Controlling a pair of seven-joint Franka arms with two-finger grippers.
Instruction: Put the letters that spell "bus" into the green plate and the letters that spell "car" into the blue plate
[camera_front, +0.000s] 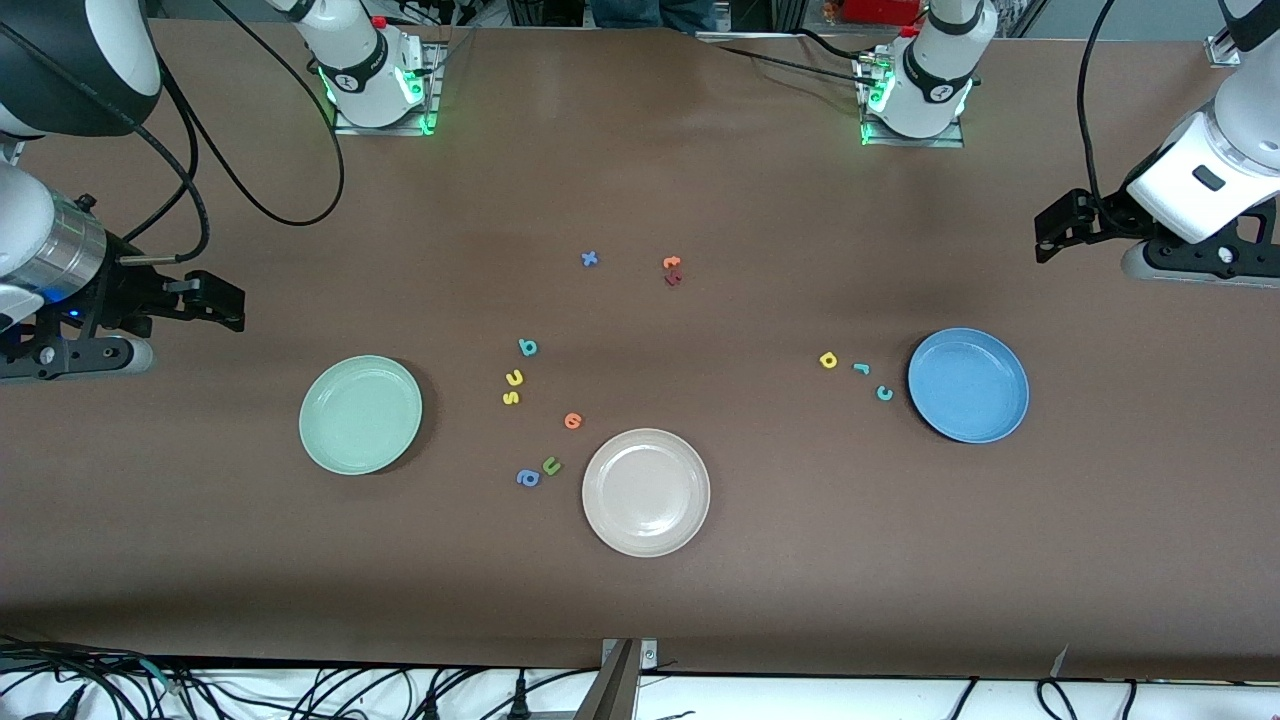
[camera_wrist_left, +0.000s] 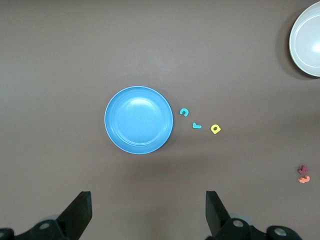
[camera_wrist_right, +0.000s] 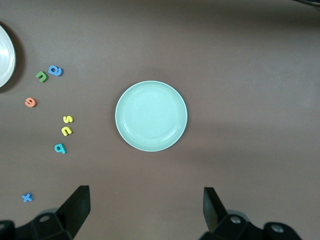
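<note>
Two grippers wait with fingers apart and nothing held: the left gripper (camera_wrist_left: 146, 212) up over the table by the blue plate (camera_front: 968, 385), the right gripper (camera_wrist_right: 145, 210) by the green plate (camera_front: 360, 414). Both plates hold nothing. Beside the blue plate lie teal c (camera_front: 884, 393), teal r (camera_front: 861, 369), yellow a (camera_front: 828, 360). Between the green plate and the beige plate (camera_front: 646, 492) lie teal b (camera_front: 528, 347), yellow u (camera_front: 514, 378), orange s (camera_front: 511, 397).

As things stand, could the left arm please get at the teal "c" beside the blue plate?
Probably yes: the teal "c" lies flat on bare table beside the blue plate, apart from the teal "r"; the open left hand hangs above.
</note>
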